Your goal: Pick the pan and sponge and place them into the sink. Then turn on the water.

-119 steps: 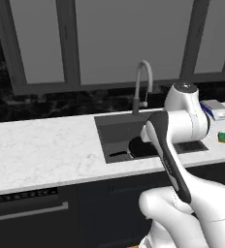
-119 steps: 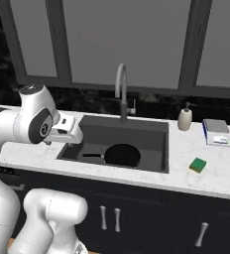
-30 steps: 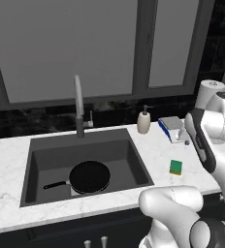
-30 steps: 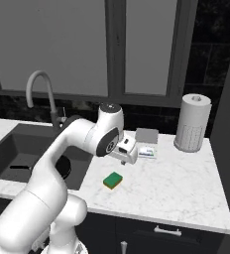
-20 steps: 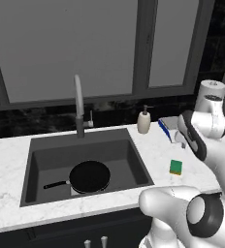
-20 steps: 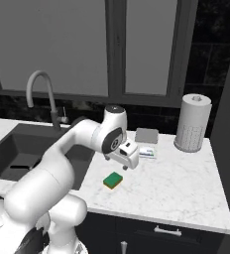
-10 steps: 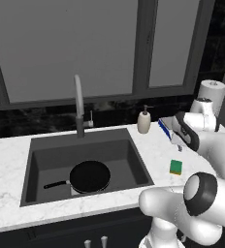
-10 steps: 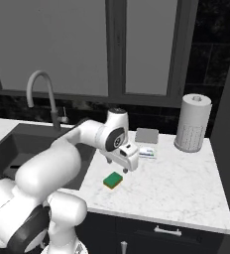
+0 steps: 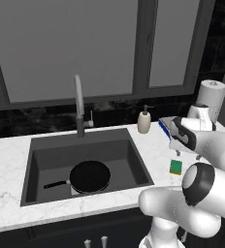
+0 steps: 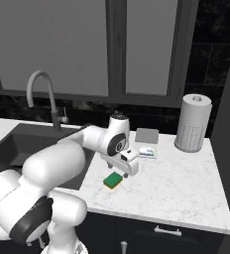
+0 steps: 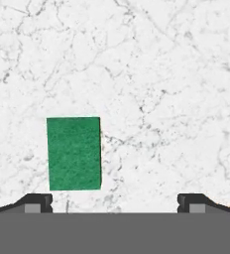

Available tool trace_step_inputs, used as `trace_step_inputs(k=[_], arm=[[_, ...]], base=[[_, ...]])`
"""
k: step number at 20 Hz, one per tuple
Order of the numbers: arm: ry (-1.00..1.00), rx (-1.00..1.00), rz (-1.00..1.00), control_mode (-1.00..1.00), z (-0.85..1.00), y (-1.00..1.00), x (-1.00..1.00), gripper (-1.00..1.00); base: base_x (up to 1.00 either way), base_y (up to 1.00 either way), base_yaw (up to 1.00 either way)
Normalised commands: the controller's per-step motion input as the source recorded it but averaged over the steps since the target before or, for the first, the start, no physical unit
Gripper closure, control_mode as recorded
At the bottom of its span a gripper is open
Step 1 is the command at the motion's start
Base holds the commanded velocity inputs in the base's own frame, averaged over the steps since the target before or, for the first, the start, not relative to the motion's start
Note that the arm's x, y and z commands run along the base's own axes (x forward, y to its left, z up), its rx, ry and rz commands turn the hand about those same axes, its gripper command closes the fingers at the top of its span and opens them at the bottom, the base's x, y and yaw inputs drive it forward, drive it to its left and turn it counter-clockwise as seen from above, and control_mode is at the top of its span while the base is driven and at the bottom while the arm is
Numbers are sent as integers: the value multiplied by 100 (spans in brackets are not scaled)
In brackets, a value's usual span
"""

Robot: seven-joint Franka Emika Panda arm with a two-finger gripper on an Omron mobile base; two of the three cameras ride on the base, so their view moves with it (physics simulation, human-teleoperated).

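The black pan [image 9: 89, 176] lies on the bottom of the dark sink [image 9: 41, 148], its thin handle pointing left. On the white marble counter to the right of the sink lies the green sponge [image 9: 176, 167] [image 10: 113, 180] [image 11: 74, 153]. My gripper [image 9: 179, 152] [image 10: 127, 171] [image 11: 114, 202] hangs a little above it, pointing down, open and holding nothing. In the hand view the sponge sits left of centre, nearer the left fingertip [image 11: 37, 200] than the right one. The grey gooseneck faucet [image 9: 78, 104] stands behind the sink with no water running.
A white soap dispenser [image 9: 144, 121] stands behind the sink's right corner. A grey pad [image 10: 146, 135] and a small blue and white box [image 10: 146, 152] lie behind the sponge. A paper towel roll [image 10: 192, 124] stands at the back right. My own arm crosses the counter's front.
The base has driven right since the oldest frames. Over the last second the hand has come down towards the sponge, jaws still wide. The pan and sponge have stayed put.
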Motion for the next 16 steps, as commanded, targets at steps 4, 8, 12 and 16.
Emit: trace_step_inputs(k=[4,8,12,16], arm=[[0,0,0,-100,-34,11,19,-100],[3,0,0,-100,-28,14,30,-100],[1,0,0,-100,-19,4,22,-100],[1,0,0,-100,-20,0,13,-100]], base=[[0,0,0],[0,0,0],[0,0,0],[0,0,0]])
